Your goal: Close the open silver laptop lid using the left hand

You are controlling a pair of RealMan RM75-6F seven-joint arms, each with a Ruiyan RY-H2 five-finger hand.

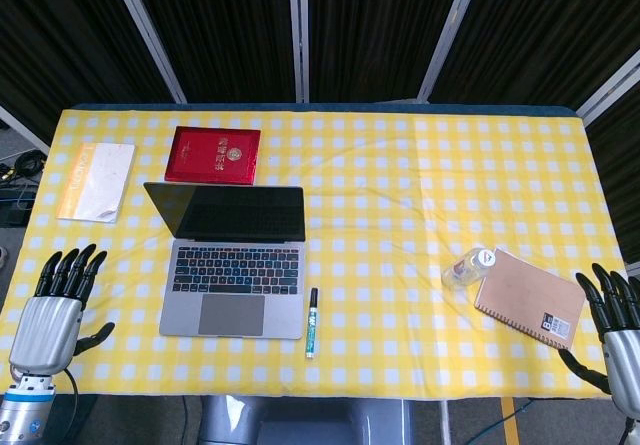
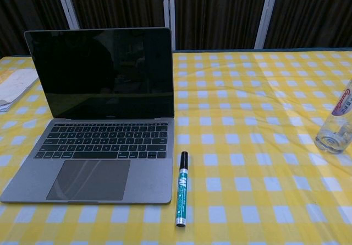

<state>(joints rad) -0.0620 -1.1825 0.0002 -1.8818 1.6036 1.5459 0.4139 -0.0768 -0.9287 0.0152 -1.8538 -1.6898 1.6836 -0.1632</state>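
The silver laptop (image 1: 235, 285) sits open on the yellow checked tablecloth, left of centre, its dark screen (image 1: 228, 213) upright and facing me. The chest view shows its lid (image 2: 102, 73) standing tall above the keyboard (image 2: 102, 140). My left hand (image 1: 55, 310) hovers at the table's front left corner, well left of the laptop, fingers spread and holding nothing. At the front right edge, my right hand (image 1: 618, 330) is likewise open and empty. Neither hand appears in the chest view.
A green marker (image 1: 312, 322) lies just right of the laptop's front corner. A red booklet (image 1: 213, 154) lies behind the lid, a white book (image 1: 97, 181) at the far left. A small bottle (image 1: 470, 267) and a brown spiral notebook (image 1: 530, 297) lie at the right.
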